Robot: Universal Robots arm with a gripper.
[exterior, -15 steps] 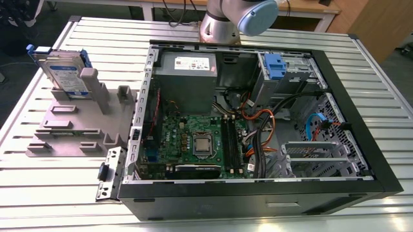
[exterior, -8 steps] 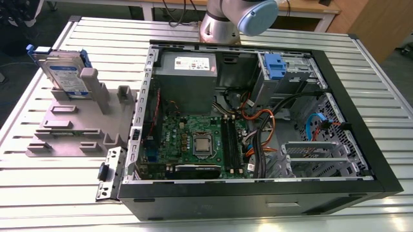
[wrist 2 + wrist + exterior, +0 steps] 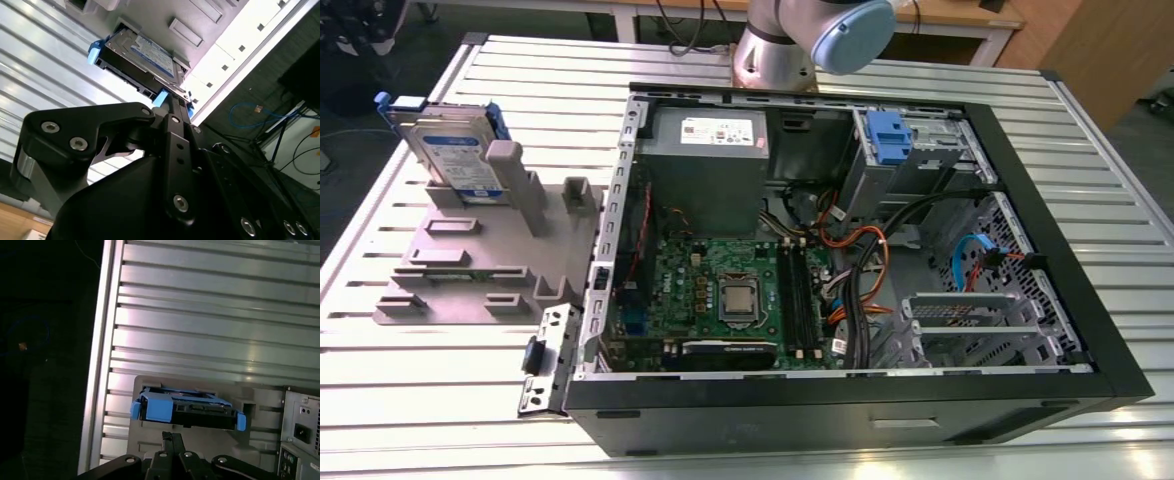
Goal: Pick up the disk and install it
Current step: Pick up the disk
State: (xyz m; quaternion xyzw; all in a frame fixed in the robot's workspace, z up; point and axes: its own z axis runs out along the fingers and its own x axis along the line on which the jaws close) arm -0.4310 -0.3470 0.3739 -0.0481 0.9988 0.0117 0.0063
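Externally, in the exterior view, the disk (image 3: pixel 454 150) is seen standing on edge in a slot of a grey moulded fixture (image 3: pixel 467 270). The fixture rests on a ribbed metal table (image 3: pixel 440 400), at the exterior view's left of an open computer case (image 3: pixel 854 410). A flat silver body is noted, with a white-and-blue label on its broad face and a blue plastic bracket round its edges. The robot arm (image 3: pixel 807 40) is seen beyond the far rim of the case, well apart from the disk.

In the second wrist view, the disk (image 3: pixel 145 55) is shown label side up in its slot. The gripper (image 3: pixel 171 107), of matt black metal with bolted linkages, is pointed towards one blue corner of the bracket.

In the first wrist view, the disk (image 3: pixel 187 407) is presented edge-on: a dark narrow side is framed by blue bracket ends. The gripper (image 3: pixel 172 436) is found with its two slim fingers brought together and nothing between them. It is near the disk, with a strip of grey fixture visible between the two.
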